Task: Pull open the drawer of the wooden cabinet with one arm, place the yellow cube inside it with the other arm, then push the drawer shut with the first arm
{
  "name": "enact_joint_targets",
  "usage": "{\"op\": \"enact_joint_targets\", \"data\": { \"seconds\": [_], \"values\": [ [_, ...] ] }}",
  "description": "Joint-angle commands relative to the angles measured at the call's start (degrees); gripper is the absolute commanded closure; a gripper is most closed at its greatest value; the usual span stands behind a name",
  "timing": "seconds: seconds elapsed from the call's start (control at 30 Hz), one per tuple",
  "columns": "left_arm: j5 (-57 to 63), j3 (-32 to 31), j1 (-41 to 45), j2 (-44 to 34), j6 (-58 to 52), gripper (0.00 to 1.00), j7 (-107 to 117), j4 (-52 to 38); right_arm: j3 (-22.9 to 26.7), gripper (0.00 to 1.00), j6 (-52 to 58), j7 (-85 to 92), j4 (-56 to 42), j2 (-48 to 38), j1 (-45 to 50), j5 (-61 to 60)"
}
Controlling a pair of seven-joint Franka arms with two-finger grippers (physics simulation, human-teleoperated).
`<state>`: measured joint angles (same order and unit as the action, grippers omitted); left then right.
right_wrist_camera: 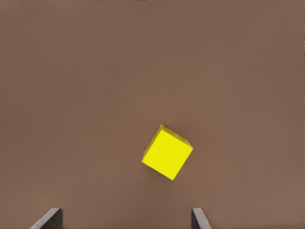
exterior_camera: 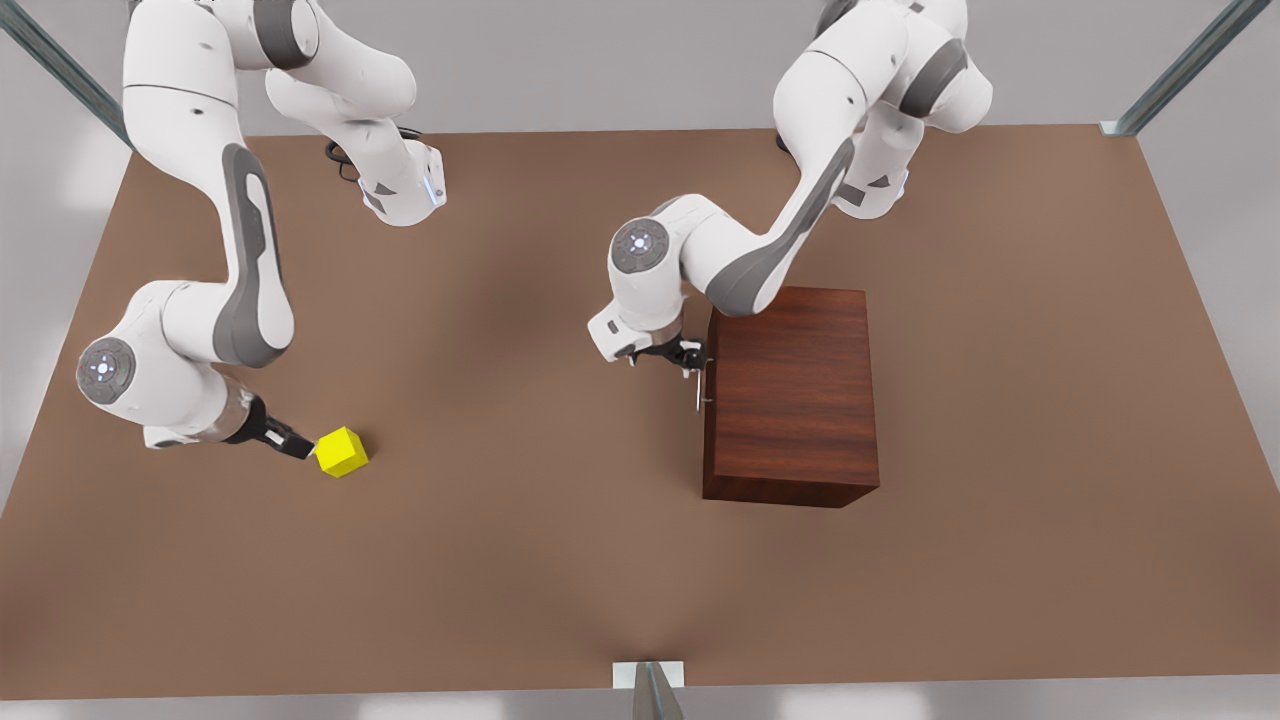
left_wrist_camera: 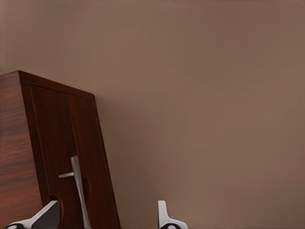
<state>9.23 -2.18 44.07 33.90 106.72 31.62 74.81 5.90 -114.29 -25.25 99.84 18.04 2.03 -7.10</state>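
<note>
Nearest you, the yellow cube (exterior_camera: pixel 342 451) sits on the table (exterior_camera: pixel 520 560), just ahead of your right gripper (exterior_camera: pixel 303 449), whose fingers are spread and not touching it. Your left gripper (exterior_camera: pixel 697 362) is at the cabinet (exterior_camera: pixel 790 400), fingers apart around the silver handle (left_wrist_camera: pixel 79 191) of the closed drawer (left_wrist_camera: pixel 71 143).

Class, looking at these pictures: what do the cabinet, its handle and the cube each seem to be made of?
Cabinet: dark reddish-brown wood, going by its horizontal grain, with a slight sheen.
Handle: probably metal; a thin, pale silver bar.
Cube: material unclear, perhaps plastic or painted; plain, even bright yellow faces, no grain or texture.
</note>
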Motion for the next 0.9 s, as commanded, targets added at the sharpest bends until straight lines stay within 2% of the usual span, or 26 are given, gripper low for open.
{"op": "enact_joint_targets", "data": {
  "seconds": [0.0,0.07,0.4,0.6,0.87],
  "values": [
    [4.31,-0.01,0.93,0.56,2.79,0.00,24.02,0.69,0.17,0.00,-5.59,-29.50,0.00,1.20,0.00,-0.19],
    [6.86,-0.01,1.90,0.56,-1.34,0.00,21.29,1.22,0.25,0.00,-7.17,-29.68,-0.09,3.49,-0.09,-0.28],
    [13.89,0.07,3.30,3.89,-7.32,0.00,22.08,2.54,0.25,0.00,-16.31,-30.74,1.84,9.91,-2.29,-3.01],
    [16.44,0.07,4.09,5.13,-7.40,0.00,22.96,2.62,-0.18,0.00,-18.60,-30.03,6.95,7.89,-2.11,1.56],
    [18.11,-0.01,4.36,8.38,-6.88,0.00,28.41,2.01,-0.62,0.00,-18.34,-29.94,8.26,8.24,-1.76,6.84]
  ]
}}
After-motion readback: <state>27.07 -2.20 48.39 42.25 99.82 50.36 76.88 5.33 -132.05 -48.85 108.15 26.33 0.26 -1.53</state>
